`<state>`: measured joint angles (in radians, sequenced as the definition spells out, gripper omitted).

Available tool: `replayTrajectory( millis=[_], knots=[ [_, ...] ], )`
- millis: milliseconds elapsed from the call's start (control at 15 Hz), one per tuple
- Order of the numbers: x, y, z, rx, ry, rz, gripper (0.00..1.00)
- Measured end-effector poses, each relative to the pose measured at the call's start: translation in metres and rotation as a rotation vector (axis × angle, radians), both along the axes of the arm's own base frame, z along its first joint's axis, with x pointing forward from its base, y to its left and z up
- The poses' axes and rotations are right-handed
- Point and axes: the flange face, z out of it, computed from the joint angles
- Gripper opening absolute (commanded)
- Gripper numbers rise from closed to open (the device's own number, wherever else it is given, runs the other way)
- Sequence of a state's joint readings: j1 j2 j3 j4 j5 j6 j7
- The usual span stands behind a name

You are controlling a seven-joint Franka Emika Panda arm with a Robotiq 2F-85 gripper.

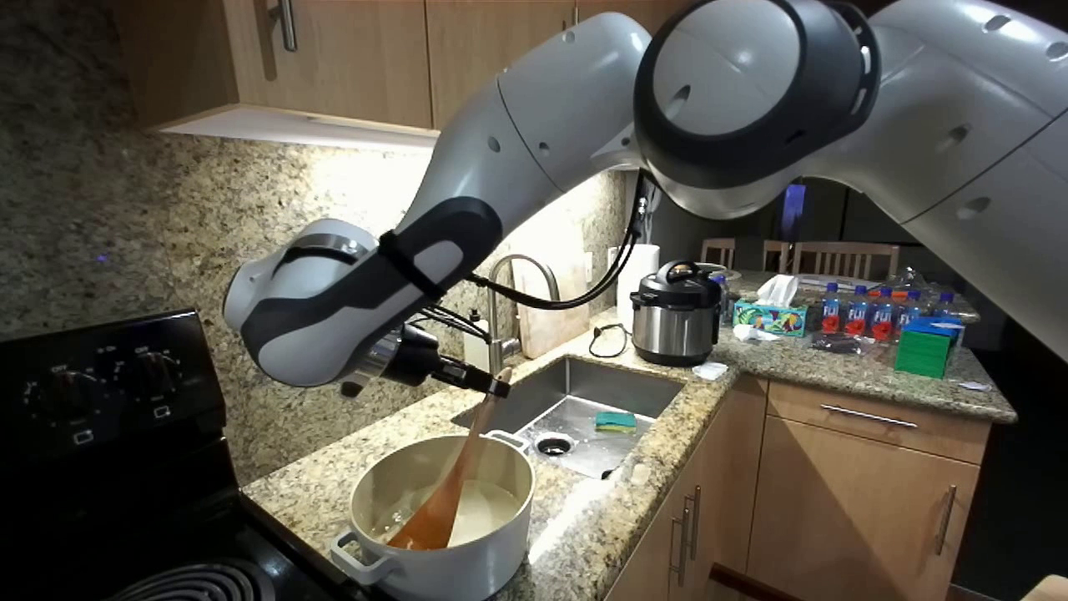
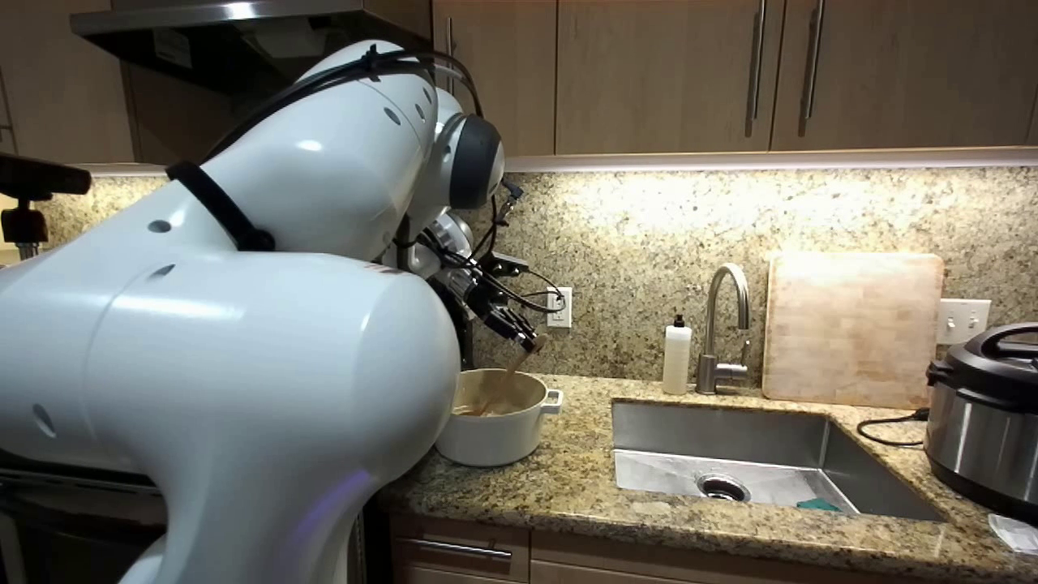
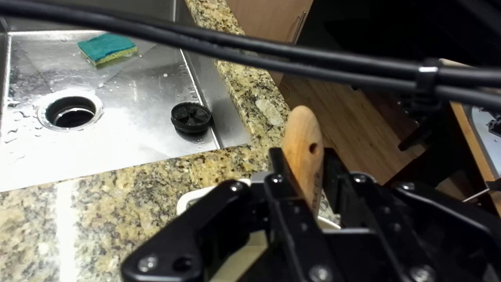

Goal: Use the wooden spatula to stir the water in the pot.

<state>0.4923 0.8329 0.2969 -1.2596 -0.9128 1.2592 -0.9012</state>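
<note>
Wooden spatula [image 1: 450,488] held high by its handle, blade down in the pot [image 1: 467,572]

The gripper [image 3: 303,158] is clamped on the spatula's handle: in the wrist view its fingers [image 3: 276,157] press the wood from two sides, and the rounded butt with its hanging hole pokes out past them. Gripping so near the butt presumably keeps them above the rim and leaves most of the length for reaching down.

The wooden spatula leans rather than standing upright, its blade in the water [image 1: 492,505] towards the stove [image 1: 125,451] side of the pot; whether it touches the pot's floor cannot be told. The slant probably suits sweeping the blade along the wall. Stirring looks like the step in hand; how much is done does not show.

The pot stands upright on the granite worktop [image 2: 584,462], between the edge that borders the stove and the nearest edge of the stainless-steel sink [image 2: 714,426], set in from the front edge. Off the coil burner [image 1: 204,576], it seems put there for stirring rather than heating. It appears to rest by its weight alone, so a hard shove of the blade could slide it.

Beyond the sink, the electric pressure cooker [image 1: 674,321] sits near the worktop's inner corner, well apart from the pot and, I judge, out of the arm's way.
</note>
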Motion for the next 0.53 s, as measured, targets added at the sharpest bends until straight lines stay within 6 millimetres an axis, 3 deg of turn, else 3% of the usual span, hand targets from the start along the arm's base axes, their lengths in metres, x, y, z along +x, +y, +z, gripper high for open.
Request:
replayTrajectory(
  millis=[200, 533],
  knots=[
    [-0.0047, 0.0041, -0.0083, -0.005, 0.021, 0.015, 0.07],
    [0.004, 0.0089, -0.008, 0.034, 0.0, 0.026, 0.07]
  ],
)
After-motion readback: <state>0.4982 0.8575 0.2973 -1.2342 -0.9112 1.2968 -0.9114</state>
